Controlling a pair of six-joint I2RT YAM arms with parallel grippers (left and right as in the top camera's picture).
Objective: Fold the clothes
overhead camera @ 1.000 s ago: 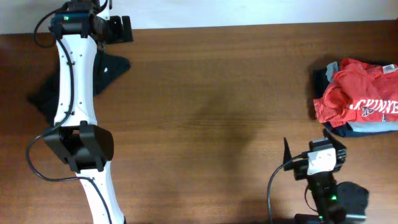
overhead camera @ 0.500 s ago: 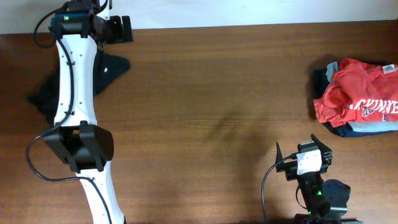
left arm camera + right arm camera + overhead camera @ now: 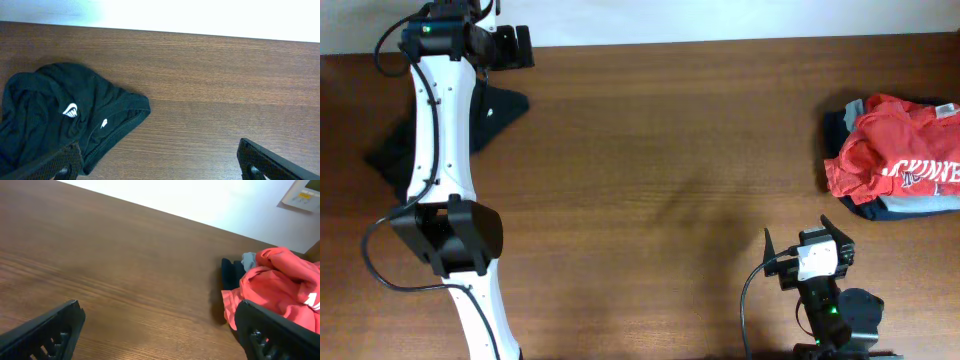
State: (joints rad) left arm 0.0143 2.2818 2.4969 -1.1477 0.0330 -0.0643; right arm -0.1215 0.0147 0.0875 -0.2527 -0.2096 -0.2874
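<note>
An orange-red T-shirt with white print lies crumpled on a small pile at the table's right edge. It also shows in the right wrist view, T-shirt, beyond the right-hand finger. A black garment with small white marks lies bunched at the far left, partly hidden under my left arm. In the left wrist view the black garment reaches the left-hand finger. My left gripper hangs open at the table's back edge with nothing between its fingers. My right gripper stands open near the front right, holding nothing.
Dark blue and grey-blue garments lie under the T-shirt. My left arm runs from the front edge to the back left corner. The brown wooden table ends at a white wall behind. A small white wall panel shows at the upper right.
My right gripper has drawn back toward the front edge and slightly left, away from the T-shirt pile. The left arm and the clothes have not moved.
</note>
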